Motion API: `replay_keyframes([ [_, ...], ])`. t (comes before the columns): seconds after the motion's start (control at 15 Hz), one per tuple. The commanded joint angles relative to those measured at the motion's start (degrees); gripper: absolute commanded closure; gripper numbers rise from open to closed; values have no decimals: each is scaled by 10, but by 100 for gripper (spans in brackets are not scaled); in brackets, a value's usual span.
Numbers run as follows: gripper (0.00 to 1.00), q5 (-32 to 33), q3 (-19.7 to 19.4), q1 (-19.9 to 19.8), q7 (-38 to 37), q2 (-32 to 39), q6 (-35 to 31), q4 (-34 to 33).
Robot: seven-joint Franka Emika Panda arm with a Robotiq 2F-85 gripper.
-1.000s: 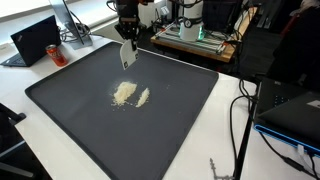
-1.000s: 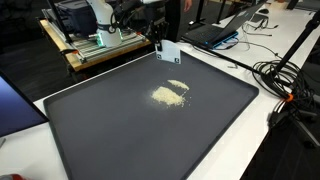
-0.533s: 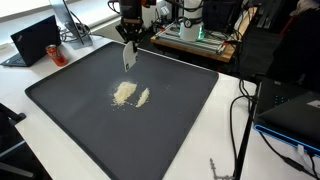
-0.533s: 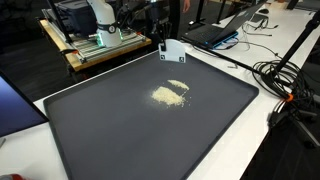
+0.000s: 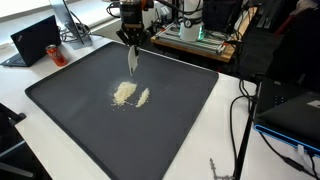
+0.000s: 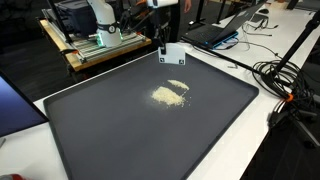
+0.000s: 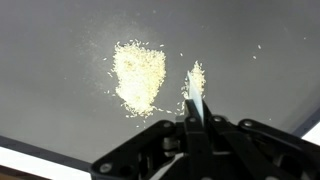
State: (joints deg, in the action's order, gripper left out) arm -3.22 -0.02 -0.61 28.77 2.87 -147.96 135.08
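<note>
Jaws pinched tight on the top edge of a white card [image 5: 131, 58], which hangs down from them over the far part of a dark mat [image 5: 70, 120] that covers most of the white worktop [image 5: 215, 135]. In an exterior view the card [image 6: 171, 55] shows its broad face; from the opposite side it looks like a narrow strip, and in the wrist view it is seen edge-on as a thin pale blade [image 7: 195, 108] rising from between the jaws. Its lower edge seems to hang clear of the mat, though that cannot be told for sure. Nearer than the card, well apart from it, lie two heaps of pale crumbs on the mat: a large heap [image 5: 124, 92] and a small heap [image 5: 143, 97] just beside it, with a bare strip of mat between them. The wrist view shows the large heap [image 7: 140, 77] to the left and the small heap [image 7: 196, 78] right past the card's edge, with stray crumbs scattered round both. A laptop [image 5: 35, 40] stands on the worktop far left of the mat, and in an exterior view cables [image 6: 285, 85] trail over the worktop to the right.
</note>
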Motion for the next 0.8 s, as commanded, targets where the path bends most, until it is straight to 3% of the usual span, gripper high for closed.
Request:
replay_keyframes([
  [0.0,99,12,1,-13,113,40,43,-52],
  [0.6,99,36,-3,-80,429,115,35,-117],
  [0.67,96,26,-2,-66,368,96,29,-95],
  [0.73,96,26,-3,-74,396,103,29,-100],
])
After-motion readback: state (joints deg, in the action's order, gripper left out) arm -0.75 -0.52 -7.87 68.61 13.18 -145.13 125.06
